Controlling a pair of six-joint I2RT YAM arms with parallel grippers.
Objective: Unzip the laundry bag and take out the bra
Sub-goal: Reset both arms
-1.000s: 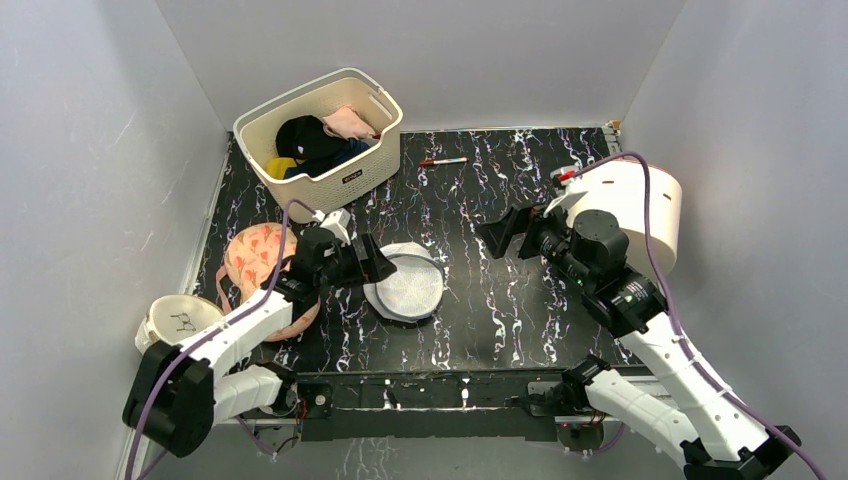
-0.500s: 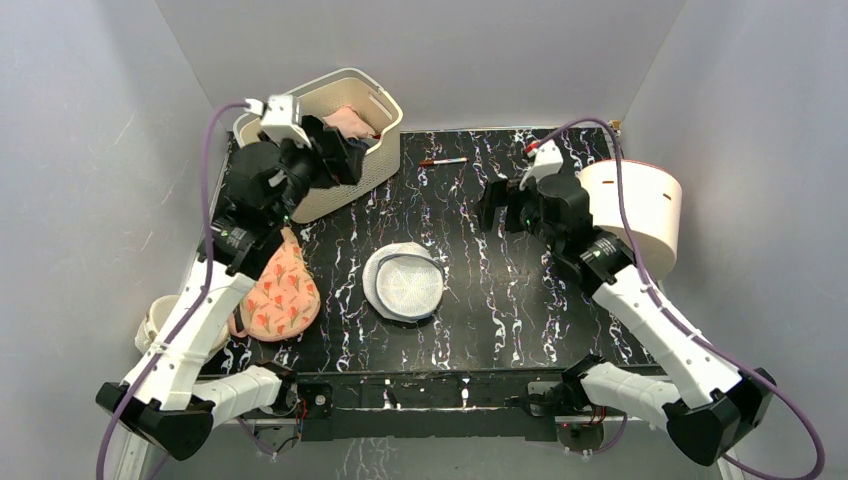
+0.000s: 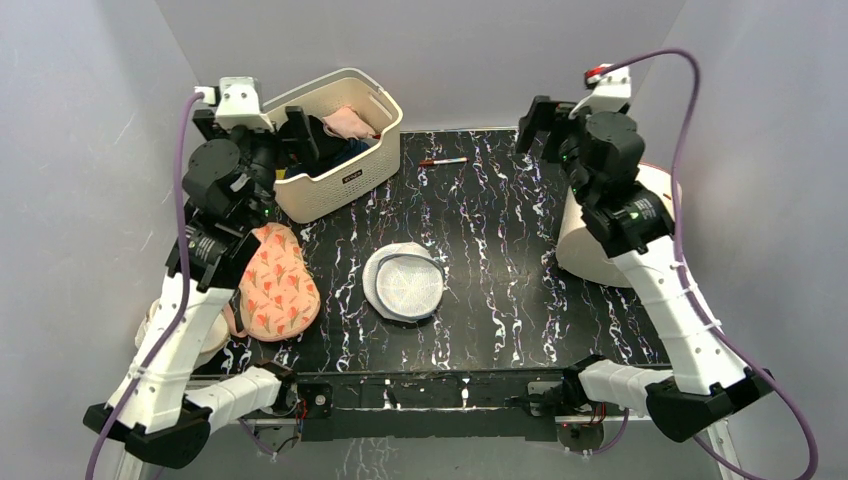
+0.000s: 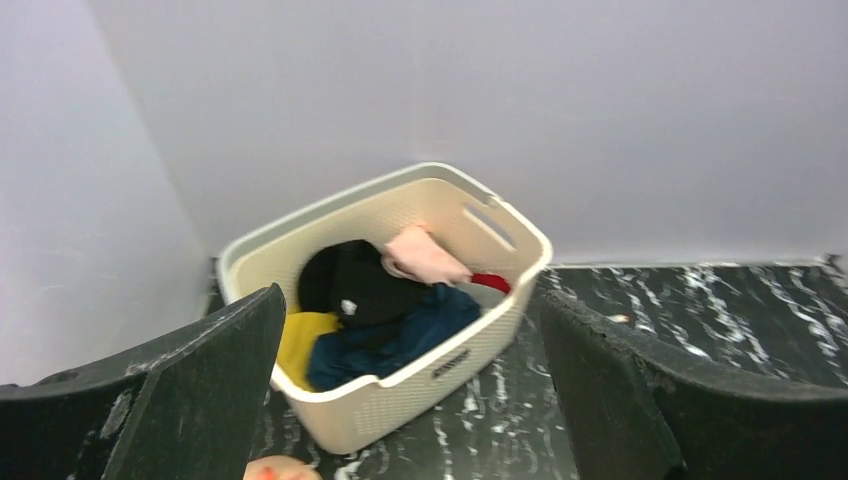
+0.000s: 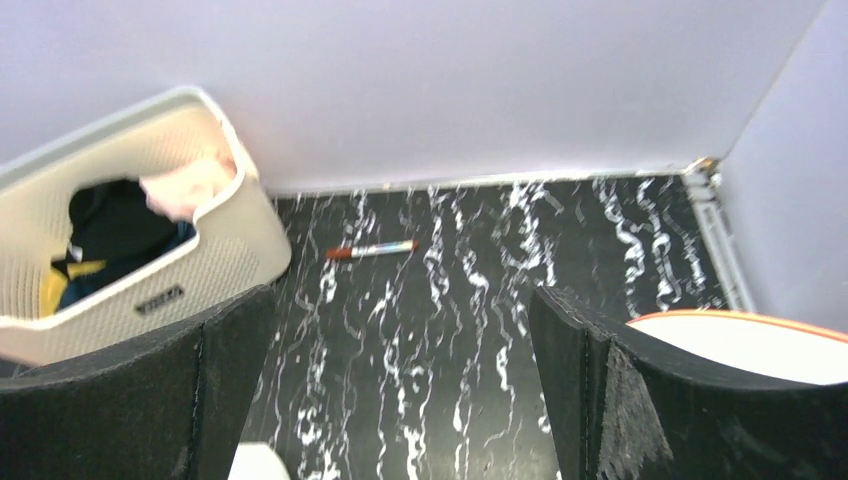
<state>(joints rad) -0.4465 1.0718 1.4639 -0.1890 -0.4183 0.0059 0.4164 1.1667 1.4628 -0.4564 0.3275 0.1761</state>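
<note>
Near edge: both arm bases are sitting on the black rail, and the black marbled worktop [image 3: 500,290] is lying open just beyond it with bare room across the near middle and right. The laundry bag [image 3: 404,283] is resting flat at the worktop centre, well apart from both arms, with nothing touching it and free space showing on all sides; whether its zipper is open cannot be told. To its left, near but not touching, a leaf-print orange-pink pad [image 3: 275,285] is lying by the left arm's upper link. A white round container [image 3: 214,336] is sitting at the near left edge, partly hidden behind that arm. On the right, a large white cylinder [image 3: 580,245] is lying against the right wall, with the right arm crossing in front of it, narrowing that side. Further back, a pen [image 3: 443,161] is lying alone near the far edge. The cream slotted basket [image 3: 340,182] is filling the far left corner, close to the walls, holding black, blue and yellow clothes. The bra [image 3: 350,121] is resting on top of them at the basket's far right side. Both arms are raised high at the back. The left fingers [image 4: 190,390] are spread wide high by the basket's left end, gripping nothing. The right fingers [image 5: 130,400] are spread wide too, hanging empty above the far right worktop. Grey walls are closing in three sides.
</note>
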